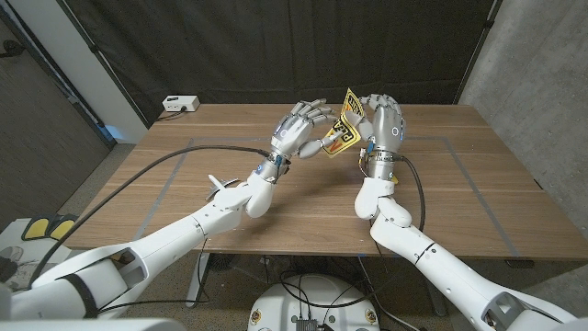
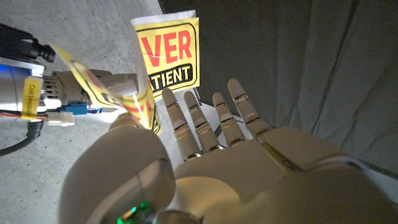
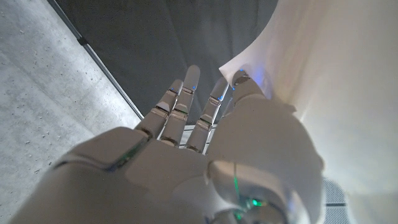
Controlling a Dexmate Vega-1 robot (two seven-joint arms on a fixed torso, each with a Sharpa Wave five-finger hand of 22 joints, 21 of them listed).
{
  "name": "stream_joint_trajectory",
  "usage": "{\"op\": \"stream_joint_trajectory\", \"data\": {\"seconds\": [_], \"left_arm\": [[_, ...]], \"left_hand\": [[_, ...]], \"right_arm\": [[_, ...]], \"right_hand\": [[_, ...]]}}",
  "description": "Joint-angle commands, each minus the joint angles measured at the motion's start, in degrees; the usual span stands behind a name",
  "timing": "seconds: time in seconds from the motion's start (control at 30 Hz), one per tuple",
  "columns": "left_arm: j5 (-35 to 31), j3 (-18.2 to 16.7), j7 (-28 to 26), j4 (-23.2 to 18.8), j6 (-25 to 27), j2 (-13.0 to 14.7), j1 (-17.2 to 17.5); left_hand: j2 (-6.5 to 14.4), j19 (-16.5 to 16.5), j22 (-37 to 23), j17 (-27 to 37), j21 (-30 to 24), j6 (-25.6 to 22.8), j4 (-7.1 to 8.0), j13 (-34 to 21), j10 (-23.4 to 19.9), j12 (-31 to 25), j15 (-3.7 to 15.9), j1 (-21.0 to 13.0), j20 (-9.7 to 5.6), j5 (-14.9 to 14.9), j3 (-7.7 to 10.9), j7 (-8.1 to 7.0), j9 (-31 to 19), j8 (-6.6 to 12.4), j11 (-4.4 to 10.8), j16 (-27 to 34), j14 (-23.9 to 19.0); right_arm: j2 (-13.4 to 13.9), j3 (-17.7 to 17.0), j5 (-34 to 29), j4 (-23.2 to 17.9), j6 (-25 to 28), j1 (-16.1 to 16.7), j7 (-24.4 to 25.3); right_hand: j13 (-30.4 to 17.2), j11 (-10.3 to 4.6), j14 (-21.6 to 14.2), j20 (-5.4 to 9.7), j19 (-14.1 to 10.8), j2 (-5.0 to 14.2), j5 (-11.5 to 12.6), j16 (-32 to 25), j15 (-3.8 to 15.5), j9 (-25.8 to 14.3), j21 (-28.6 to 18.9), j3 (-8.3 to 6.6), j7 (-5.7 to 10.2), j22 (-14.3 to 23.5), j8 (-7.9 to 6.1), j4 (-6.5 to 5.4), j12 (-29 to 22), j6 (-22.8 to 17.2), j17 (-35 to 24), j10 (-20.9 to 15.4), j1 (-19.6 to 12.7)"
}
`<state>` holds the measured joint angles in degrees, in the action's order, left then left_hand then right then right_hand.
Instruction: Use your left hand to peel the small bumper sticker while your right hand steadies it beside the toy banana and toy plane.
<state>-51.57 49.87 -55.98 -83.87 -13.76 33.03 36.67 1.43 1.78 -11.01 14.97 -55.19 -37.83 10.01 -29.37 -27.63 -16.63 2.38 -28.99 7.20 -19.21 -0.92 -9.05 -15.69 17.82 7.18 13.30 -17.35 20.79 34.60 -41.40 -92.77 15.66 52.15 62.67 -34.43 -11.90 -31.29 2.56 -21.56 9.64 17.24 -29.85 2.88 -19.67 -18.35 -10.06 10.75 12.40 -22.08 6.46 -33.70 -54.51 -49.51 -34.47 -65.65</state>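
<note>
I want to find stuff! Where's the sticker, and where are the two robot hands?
bumper sticker (image 1: 341, 130), head view, yellow printed face.
left robot hand (image 1: 300, 131), head view, back of hand.
right robot hand (image 1: 384, 122), head view, back of hand.

Head camera overlooks table (image 1: 276, 198); wrist cameras close, facing curtain (image 2: 298, 56).

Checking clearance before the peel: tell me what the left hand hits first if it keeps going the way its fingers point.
Most likely the bumper sticker, held up just ahead of the left hand by the right hand; depth is uncertain.

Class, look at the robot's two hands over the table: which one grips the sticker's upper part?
The right hand grips the yellow sticker high up; the left hand is open at its lower, peeling edge.
</note>
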Motion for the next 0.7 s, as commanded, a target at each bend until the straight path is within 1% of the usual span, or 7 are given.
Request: {"op": "stream_joint_trajectory", "data": {"seconds": [0.03, 0.13, 0.27, 0.47, 0.53, 0.6, 0.7], "left_arm": [[18.16, -4.11, 16.45, -2.34, -9.41, 0.46, 2.36], [22.56, -6.31, 18.68, -3.40, -8.83, -0.77, 4.52], [30.99, -8.94, 24.97, -5.73, -8.87, -1.40, 6.89], [47.91, -12.97, 36.53, -8.35, -9.38, -2.09, 9.60], [56.36, -14.10, 42.90, -7.24, -11.70, -1.98, 9.49], [60.98, -14.76, 47.44, -6.33, -12.98, -1.79, 9.31], [64.75, -15.69, 51.60, -4.43, -15.50, -2.09, 9.28]], "left_hand": [[2.92, -1.90, -0.49, 0.88, 0.51, -1.24, 0.17, -0.40, -1.71, -0.95, 2.50, 4.84, 1.91, 0.87, -1.28, 2.51, 0.46, -0.07, -1.87, 1.26, -2.70], [6.38, 0.05, -0.70, 2.10, -0.37, -3.04, -1.84, -0.95, -6.30, -3.53, 2.94, 3.41, 2.35, 2.24, 0.52, 2.83, 0.26, 1.02, -2.57, 3.50, -8.18], [7.62, 4.41, -1.75, 4.66, -3.21, -5.30, -5.50, -1.80, -11.09, -6.78, 3.71, -1.74, 1.11, 5.09, 3.87, 3.18, 0.34, 2.35, -2.33, 7.31, -17.15], [7.18, 6.30, -3.84, 8.36, -6.54, -6.05, -8.59, -2.48, -16.03, -8.72, 4.15, -5.27, 1.51, 7.58, 6.22, 5.89, 0.19, 3.25, -2.24, 12.69, -24.93], [6.92, 6.14, -4.13, 8.98, -6.83, -5.78, -8.75, -2.55, -15.90, -8.59, 3.87, -5.20, 1.72, 7.83, 6.16, 6.00, 0.17, 3.20, -2.58, 13.14, -24.78], [4.09, 3.32, -5.80, 11.13, -7.85, -2.04, -8.15, -2.71, -13.09, -6.93, 2.28, -2.20, 2.67, 8.74, 4.10, 7.62, 0.03, 1.85, -4.12, 13.62, -21.70], [1.89, -2.93, -8.72, 13.28, -9.23, 4.99, -6.39, -2.96, -4.54, -2.96, -1.86, 2.71, 3.97, 8.20, 1.36, 10.05, -0.36, -1.39, -7.30, 11.59, -12.22]], "right_arm": [[-10.81, -10.88, -14.66, 6.12, -8.20, 3.74, 1.33], [-17.02, -17.41, -23.61, 8.50, -13.15, 5.26, 1.33], [-25.47, -25.90, -36.49, 10.66, -17.65, 6.64, 1.33], [-28.64, -28.97, -43.47, 12.69, -16.49, 6.20, 1.33], [-28.26, -28.25, -44.26, 13.69, -14.74, 5.66, 1.33], [-28.08, -27.75, -44.08, 14.35, -13.98, 5.26, 1.33], [-28.29, -27.63, -43.96, 15.15, -13.26, 4.69, 1.33]], "right_hand": [[-0.56, -0.01, -0.65, 4.31, -0.63, 0.38, 0.55, 0.48, 10.60, -0.56, -0.56, -0.13, -0.16, 0.24, -0.57, -0.60, -0.63, -0.30, -0.44, -0.24, -0.29], [-0.87, -0.03, -0.78, 4.30, -0.75, 0.32, 0.60, 0.59, 10.60, -0.88, -0.71, -0.12, -0.08, 0.25, -0.83, -0.63, -0.94, -0.61, -0.68, -0.24, -0.38], [-1.40, -0.07, -1.08, 4.44, -0.94, 0.28, 0.69, 0.79, 10.60, -1.42, -0.94, -0.11, -0.01, 0.26, -1.15, -0.71, -1.53, -0.85, -1.06, -0.39, -0.51], [-2.17, -0.05, -1.80, 4.70, -1.19, 0.10, 0.79, 1.00, 10.62, -2.20, -1.27, -0.01, 0.12, 0.26, -1.56, -0.84, -2.37, -1.08, -1.69, -0.55, -0.61], [-2.32, -0.05, -1.90, 4.81, -1.31, 0.05, 0.81, 1.06, 10.62, -2.34, -1.37, 0.02, 0.14, 0.26, -1.63, -0.85, -2.53, -1.11, -1.81, -0.59, -0.64], [-2.53, -0.04, -2.16, 4.93, -1.37, 0.05, 0.85, 1.10, 10.63, -2.56, -1.47, 0.05, 0.16, 0.26, -1.70, -0.91, -2.76, -1.08, -2.01, -0.62, -0.67], [-2.74, -0.06, -2.30, 4.99, -1.37, -0.06, 0.88, 1.19, 10.61, -2.78, -1.55, 0.11, 0.15, 0.26, -1.81, -0.91, -2.97, -1.15, -2.22, -0.60, -0.71]]}}
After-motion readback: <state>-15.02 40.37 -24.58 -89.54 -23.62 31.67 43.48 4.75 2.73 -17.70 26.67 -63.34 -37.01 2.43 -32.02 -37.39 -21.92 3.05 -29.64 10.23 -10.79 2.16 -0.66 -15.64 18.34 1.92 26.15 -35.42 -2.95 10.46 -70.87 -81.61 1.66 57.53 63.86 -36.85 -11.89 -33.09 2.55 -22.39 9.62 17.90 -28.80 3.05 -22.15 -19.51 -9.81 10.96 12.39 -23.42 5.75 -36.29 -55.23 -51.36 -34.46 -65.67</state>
